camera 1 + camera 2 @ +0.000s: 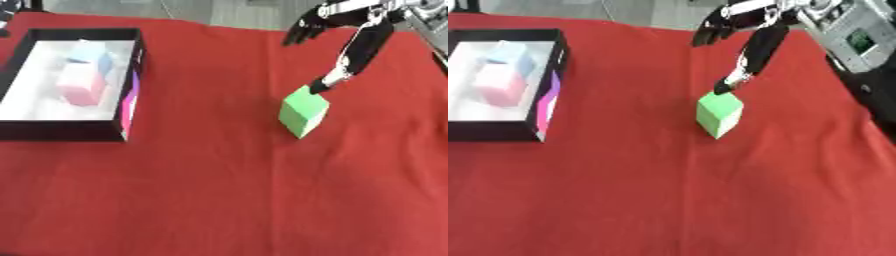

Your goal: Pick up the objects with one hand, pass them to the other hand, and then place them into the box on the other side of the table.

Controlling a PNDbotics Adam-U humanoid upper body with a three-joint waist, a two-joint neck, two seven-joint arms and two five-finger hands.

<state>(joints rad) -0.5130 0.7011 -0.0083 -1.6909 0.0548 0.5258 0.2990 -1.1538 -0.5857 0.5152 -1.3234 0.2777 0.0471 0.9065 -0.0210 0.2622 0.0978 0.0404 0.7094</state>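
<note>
A green cube (304,111) sits tilted on the red tablecloth, right of centre. My right hand (360,47) comes in from the upper right. One long finger points down and its tip hovers above the cube; the other fingers (302,30) spread out above and to the left, holding nothing. At the far left stands the black box (61,131) with a white floor, a pink block (81,86) and a pale blue block (92,60) inside. A bit of my left hand shows at the upper left edge of the left eye's view.
The red cloth (219,190) covers the whole table. A grey part of my arm with a small green display (855,40) fills the upper right corner. The table's far edge runs along the top.
</note>
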